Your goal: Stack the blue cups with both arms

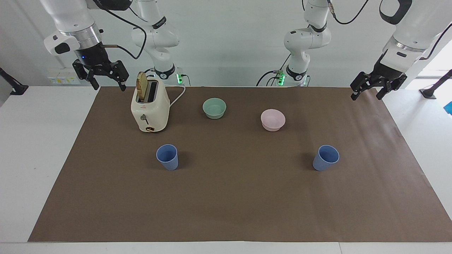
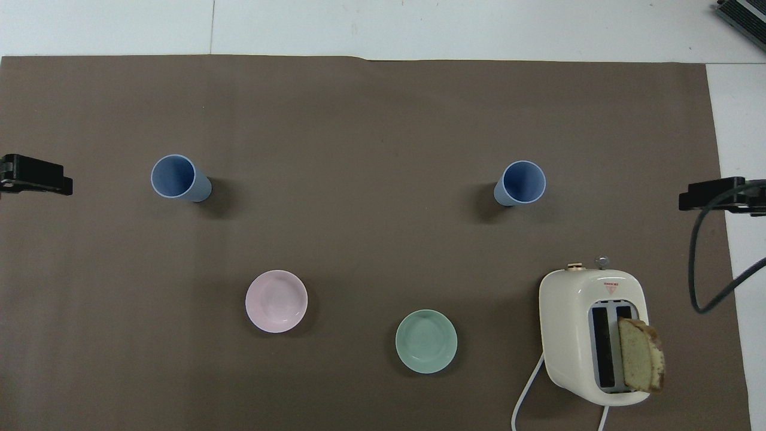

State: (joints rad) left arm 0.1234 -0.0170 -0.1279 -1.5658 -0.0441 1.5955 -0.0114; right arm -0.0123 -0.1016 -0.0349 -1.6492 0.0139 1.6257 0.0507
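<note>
Two blue cups stand upright and apart on the brown mat. One cup (image 1: 167,157) (image 2: 522,182) is toward the right arm's end, farther from the robots than the toaster. The other cup (image 1: 325,157) (image 2: 176,178) is toward the left arm's end. My right gripper (image 1: 108,85) hangs open and empty in the air over the mat's corner beside the toaster. At the other end, my left gripper (image 1: 366,94) is raised over the mat's edge, open and holding nothing. Neither gripper touches a cup.
A cream toaster (image 1: 150,109) (image 2: 592,335) with a slice of bread sticking out stands close to my right gripper, its cord trailing toward the robots. A green bowl (image 1: 214,108) (image 2: 426,341) and a pink bowl (image 1: 273,120) (image 2: 276,301) sit nearer to the robots than the cups.
</note>
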